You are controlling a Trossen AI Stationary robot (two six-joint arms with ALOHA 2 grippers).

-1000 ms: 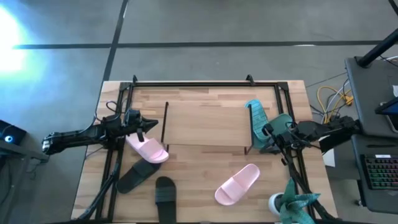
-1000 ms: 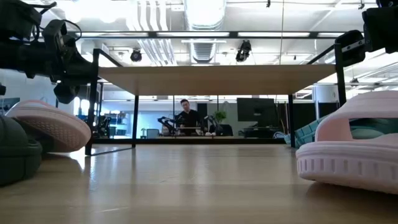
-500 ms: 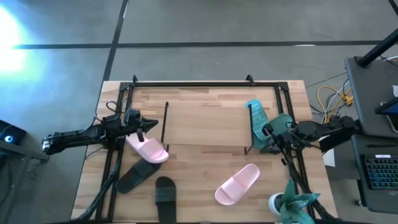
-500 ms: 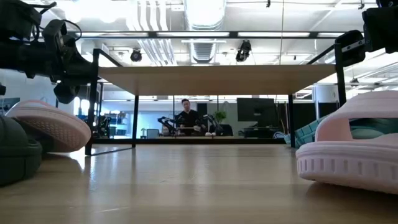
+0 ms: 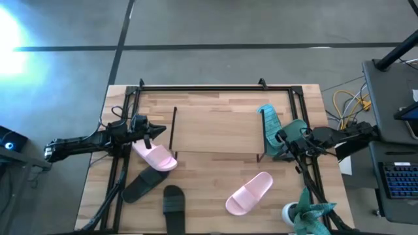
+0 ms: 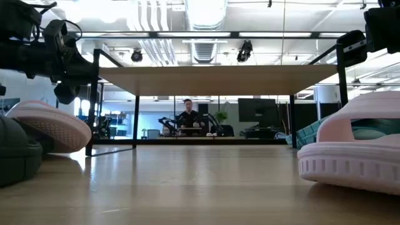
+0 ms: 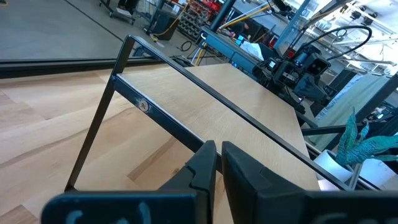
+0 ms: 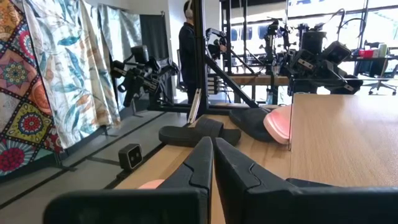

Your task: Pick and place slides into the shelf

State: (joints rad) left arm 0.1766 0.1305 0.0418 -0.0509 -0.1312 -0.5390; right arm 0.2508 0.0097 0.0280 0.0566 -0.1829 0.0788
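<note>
A wooden table (image 5: pixel 215 179) seen from above, with two dark arms reaching in from either side.

At the left, the left gripper (image 5: pixel 151 132) hovers beside the shelf's (image 5: pixel 215 127) left edge, its jaws pressed nearly together with only a thin slit between them and nothing in them. Directly under and just in front of those jaws lies a pale pink slide (image 5: pixel 155 156). Nearer the table's front edge from it lie two black slides (image 5: pixel 145 185), one angled, one (image 5: pixel 174 201) pointing straight at the front edge.

The shelf's light wood board sits between the two grippers, bare on top. The large black tube frame (image 5: pixel 202 87) runs along the table's back and side edges. In front of the shelf is an open stretch of tabletop.

A second pale pink slide (image 5: pixel 249 193) lies toward the front right, well apart from the right gripper (image 5: pixel 279 140). That gripper's jaws are closed together at the shelf's right edge; they hover in the air above the teal-green slides, touching nothing.

No writing is legible.
</note>
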